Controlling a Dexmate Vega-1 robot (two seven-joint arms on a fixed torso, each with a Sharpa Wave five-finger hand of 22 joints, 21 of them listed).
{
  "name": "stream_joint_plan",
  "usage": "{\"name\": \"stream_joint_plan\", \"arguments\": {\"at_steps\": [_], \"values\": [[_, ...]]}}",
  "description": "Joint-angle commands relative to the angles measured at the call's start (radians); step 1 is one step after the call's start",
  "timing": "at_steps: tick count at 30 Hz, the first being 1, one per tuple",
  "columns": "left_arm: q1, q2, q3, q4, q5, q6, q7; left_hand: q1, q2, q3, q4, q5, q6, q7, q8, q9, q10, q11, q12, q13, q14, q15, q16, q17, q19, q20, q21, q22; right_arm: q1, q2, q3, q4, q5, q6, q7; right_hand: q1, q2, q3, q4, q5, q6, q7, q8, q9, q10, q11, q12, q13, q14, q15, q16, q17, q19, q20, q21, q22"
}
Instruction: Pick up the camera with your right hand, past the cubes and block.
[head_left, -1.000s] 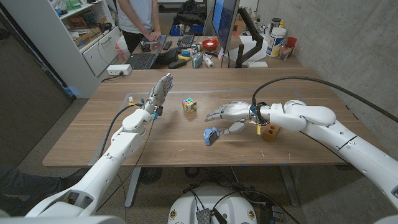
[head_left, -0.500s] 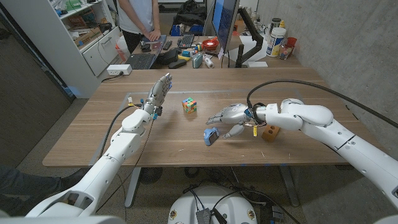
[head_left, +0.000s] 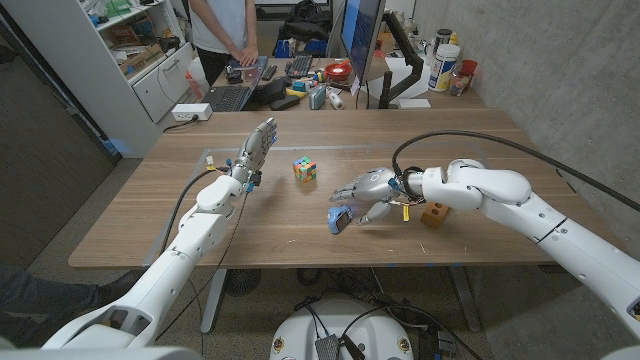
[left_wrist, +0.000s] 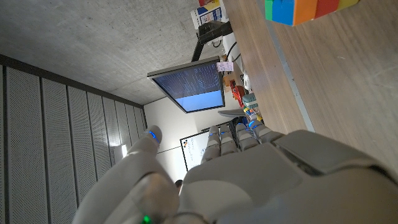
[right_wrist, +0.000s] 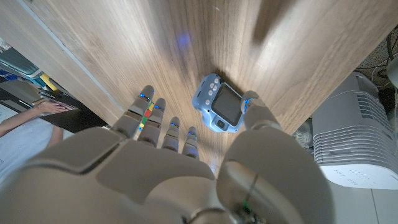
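Camera (head_left: 339, 218), small and blue, stands on the wooden surface (head_left: 150, 210) near its front edge, about centre. Right hand (head_left: 366, 190) hovers just above and right of it, fingers (right_wrist: 144, 112) spread apart, thumb tip at the camera's side; contact unclear. Colour cube (head_left: 304, 169) sits farther back; wooden block (head_left: 434, 212) right of the hand. Left hand (head_left: 256, 148) raised at left, fingers straight and close together, holding nothing.
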Motion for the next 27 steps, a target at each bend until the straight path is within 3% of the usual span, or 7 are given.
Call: {"name": "stream_joint_plan", "arguments": {"at_steps": [1,27], "values": [[-0.008,-0.004,0.004,0.013,0.0,0.01,-0.002,0.003,0.008,-0.001,0.0,0.009,0.007,0.001,0.007,0.005,-0.002,-0.005,0.003,0.004,-0.007,0.004,0.0,0.005,-0.003,0.003,-0.006,0.002,-0.004,0.015,-0.013,-0.003,-0.013,-0.02,-0.003,0.002,-0.009,-0.004,-0.001,0.008,-0.006,-0.001,0.004,0.002,-0.012,0.002,0.0,0.004,-0.003,0.004,-0.002,0.002,0.001,0.011,-0.005,0.004],[-0.007,-0.005,-0.006,0.04,-0.011,0.001,-0.01,0.006,0.012,-0.002,0.0,0.008,0.007,0.0,0.006,0.005,-0.002,-0.003,0.003,0.004,-0.007,0.004,0.0,0.006,-0.003,0.004,-0.011,0.002,0.059,0.068,-0.079,0.074,-0.024,-0.011,0.011,-0.004,-0.016,-0.011,0.001,0.013,0.011,0.003,0.018,0.001,-0.009,0.005,0.011,0.003,-0.007,0.002,-0.001,0.003,0.018,0.016,-0.005,0.004]]}}
